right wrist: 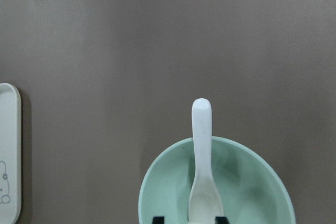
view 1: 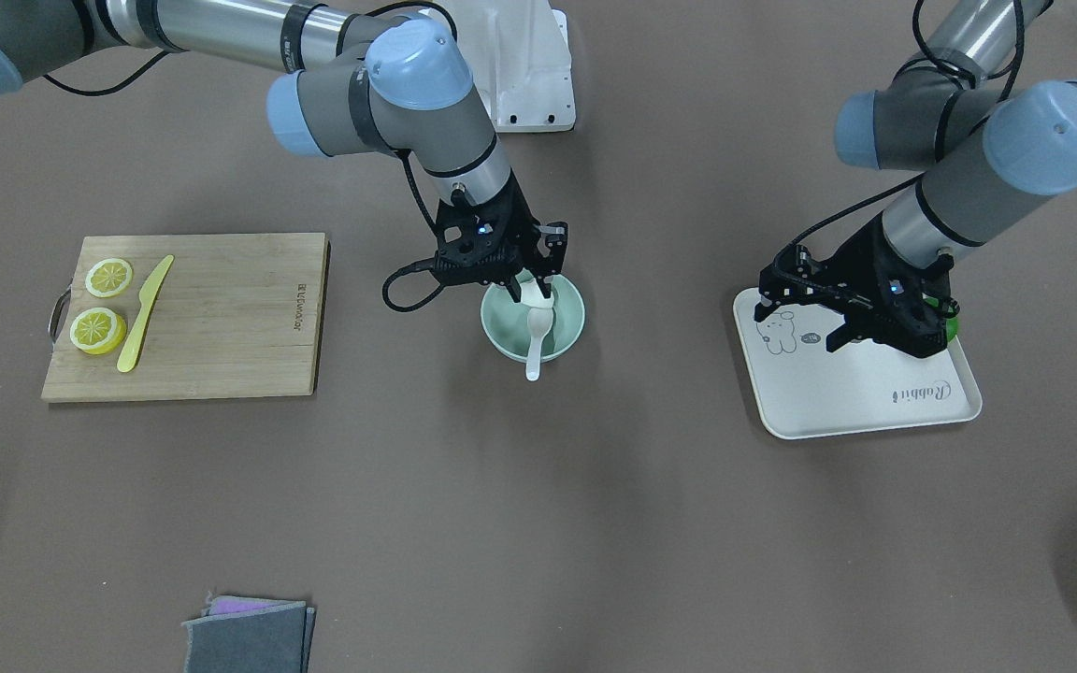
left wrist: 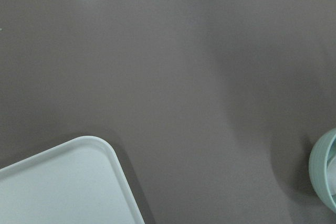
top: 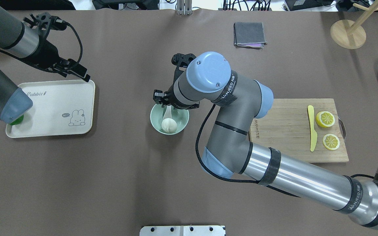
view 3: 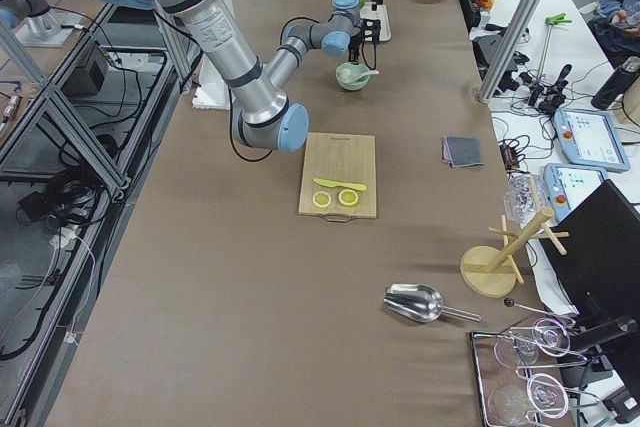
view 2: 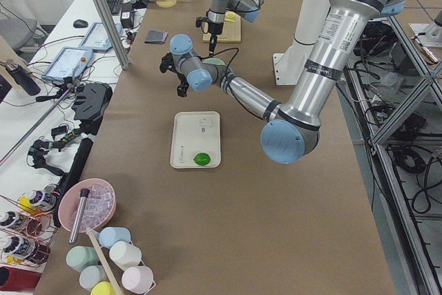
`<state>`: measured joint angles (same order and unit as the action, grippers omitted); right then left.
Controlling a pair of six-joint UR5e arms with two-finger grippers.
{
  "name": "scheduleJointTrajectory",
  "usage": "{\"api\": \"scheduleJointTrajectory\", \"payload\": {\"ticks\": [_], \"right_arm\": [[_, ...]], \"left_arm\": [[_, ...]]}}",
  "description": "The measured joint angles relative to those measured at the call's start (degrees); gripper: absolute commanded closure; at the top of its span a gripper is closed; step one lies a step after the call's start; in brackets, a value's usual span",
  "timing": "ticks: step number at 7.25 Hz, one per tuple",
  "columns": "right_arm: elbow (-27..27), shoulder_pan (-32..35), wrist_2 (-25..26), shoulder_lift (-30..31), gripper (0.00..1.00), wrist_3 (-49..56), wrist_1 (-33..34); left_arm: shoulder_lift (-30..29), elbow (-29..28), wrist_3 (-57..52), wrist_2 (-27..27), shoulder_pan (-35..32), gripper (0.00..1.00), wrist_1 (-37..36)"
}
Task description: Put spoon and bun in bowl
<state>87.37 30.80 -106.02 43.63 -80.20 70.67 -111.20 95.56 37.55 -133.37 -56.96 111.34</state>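
Hovering over the middle of the counter, my right gripper (view 1: 532,280) sits just above the bowl (view 1: 570,316), its fingers spread to either side of the spoon's scoop without pinching it. The spoon (view 1: 534,344) lies in the bowl, its handle sticking out over the rim toward the operators' edge. The bun (top: 169,125) rests inside the bowl on the side nearer the robot's edge, touching the scoop.

My left gripper (view 1: 798,327) hangs over the tray (view 1: 866,402) toward the counter's left end; as far as I can see, its fingers are spread and hold nothing. A green lime (view 2: 202,159) sits in a tray corner close to the robot's edge. Toward the right end, a cutting board (view 1: 239,318) carries two lemon slices (view 1: 109,278) and a yellow knife (view 1: 144,313).
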Motion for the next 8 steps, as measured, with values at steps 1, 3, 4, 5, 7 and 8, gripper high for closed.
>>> {"api": "scheduleJointTrajectory", "payload": {"ticks": [1, 3, 4, 5, 7, 8], "right_arm": [[1.07, 1.62, -0.88, 1.32, 0.00, -0.04, 0.24], [6.88, 10.60, -8.89, 10.74, 0.00, 6.43, 0.61], [8.88, 17.17, -14.64, 16.83, 0.00, 14.69, 0.69], [9.44, 23.72, -19.74, 22.49, 0.00, 23.73, 0.74], [9.09, 36.50, -27.98, 32.79, 0.00, 42.24, 1.46], [9.15, 41.71, -30.56, 36.58, 0.00, 50.85, 2.43]], "left_arm": [[1.57, -0.01, -0.01, 0.19, -0.75, 0.01, 0.01], [3.83, -1.05, -0.51, 0.85, -2.96, 0.01, -0.06], [5.01, -1.56, -2.38, 1.03, -4.82, 0.01, -0.19], [7.65, -1.69, -7.10, 1.12, -7.34, 0.01, -0.30], [13.82, -2.30, -21.88, 0.84, -16.57, 0.01, -0.56], [17.71, -2.24, -27.63, 0.90, -21.45, 0.01, -0.60]]}}
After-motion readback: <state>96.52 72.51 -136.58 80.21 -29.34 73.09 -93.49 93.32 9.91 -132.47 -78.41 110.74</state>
